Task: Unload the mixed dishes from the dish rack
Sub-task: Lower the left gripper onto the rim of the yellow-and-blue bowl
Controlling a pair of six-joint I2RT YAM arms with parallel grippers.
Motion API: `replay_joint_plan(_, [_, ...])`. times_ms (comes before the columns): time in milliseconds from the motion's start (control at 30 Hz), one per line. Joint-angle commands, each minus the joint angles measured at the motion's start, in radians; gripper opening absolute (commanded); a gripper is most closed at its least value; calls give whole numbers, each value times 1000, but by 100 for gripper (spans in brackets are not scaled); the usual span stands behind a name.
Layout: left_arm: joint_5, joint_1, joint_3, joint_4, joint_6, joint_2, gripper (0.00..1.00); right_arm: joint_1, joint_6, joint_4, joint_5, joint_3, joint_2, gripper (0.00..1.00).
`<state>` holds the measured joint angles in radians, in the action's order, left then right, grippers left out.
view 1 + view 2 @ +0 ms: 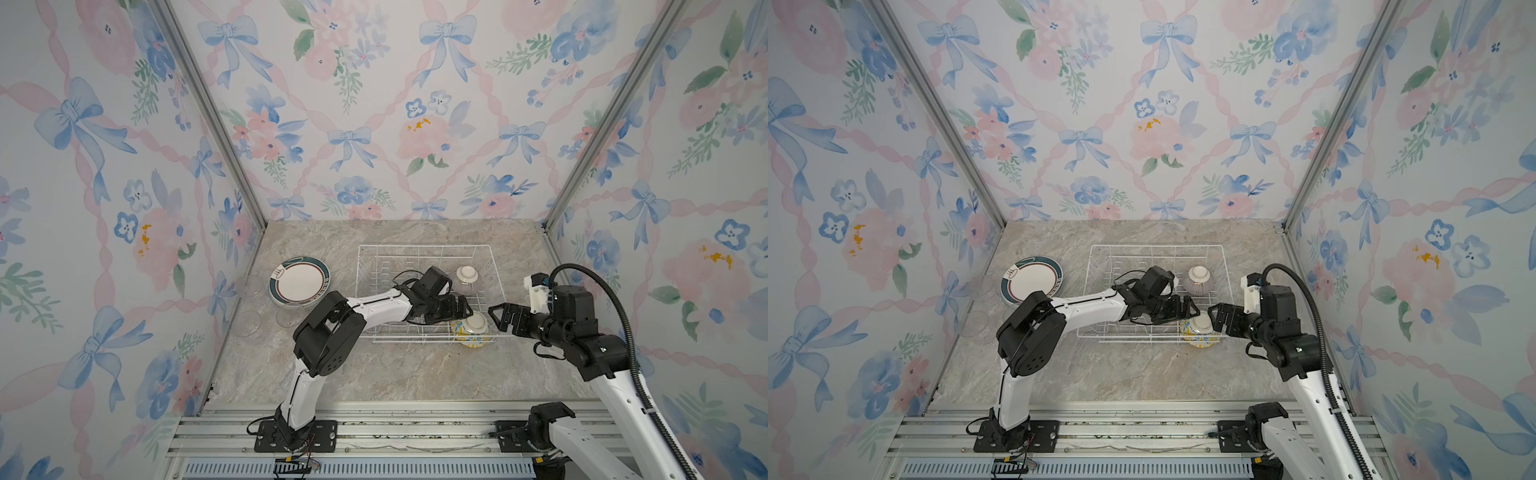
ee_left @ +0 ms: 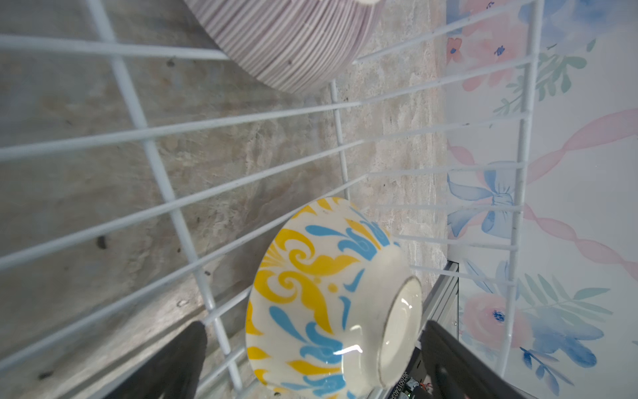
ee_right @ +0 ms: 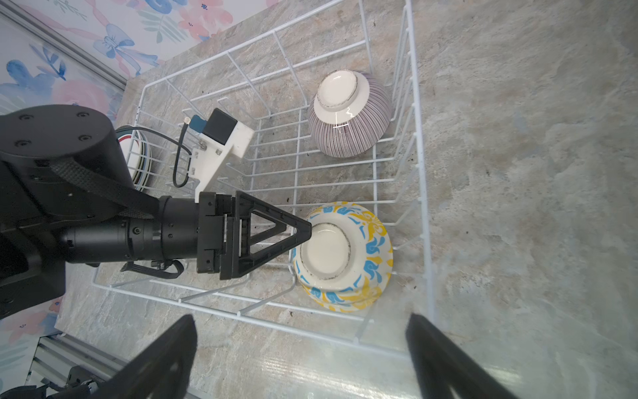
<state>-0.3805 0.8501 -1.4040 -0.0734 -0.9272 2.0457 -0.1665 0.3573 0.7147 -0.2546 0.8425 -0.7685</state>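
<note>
Looking into the rack [image 1: 424,246], I see just two bowls in it, both upside down: the striped bowl [image 1: 466,279] at the far right end, the yellow-blue bowl [image 1: 473,330] in the near right corner. Out on the table [image 1: 374,374], left of the rack, plates [image 1: 299,280] sit stacked, with clear cups [image 1: 248,328] beside them by the wall. Left claw [image 1: 465,308] is inside the rack, jaws spread wide, straddling the yellow-blue bowl, one finger [image 3: 303,229] right at its foot ring, nothing gripped. Right claw [image 1: 495,319] hovers just outside the rack's right side, near that same bowl, wide open and empty.
</note>
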Motion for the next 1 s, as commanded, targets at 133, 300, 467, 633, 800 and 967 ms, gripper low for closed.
replay_joint_plan(133, [-32, 7, -15, 37, -31, 48, 98, 7, -11, 3, -6, -9, 0, 97])
replay_joint_plan(300, [-65, 8, 10, 102, -57, 56, 98, 9, -9, 1, -8, -14, -4, 97])
replay_joint_plan(467, [-96, 8, 41, 182, -102, 77, 98, 10, -12, 10, -8, 0, -5, 97])
replay_joint_plan(633, [-111, 9, 63, 224, -118, 78, 98, 12, -17, 11, -5, 1, -4, 97])
replay_joint_plan(800, [-126, 10, 86, 259, -130, 62, 98, 15, -19, 9, -8, -3, -12, 97])
replay_joint_plan(967, [-98, 11, 132, 217, -110, 10, 98, 16, -21, 15, -11, 10, -11, 97])
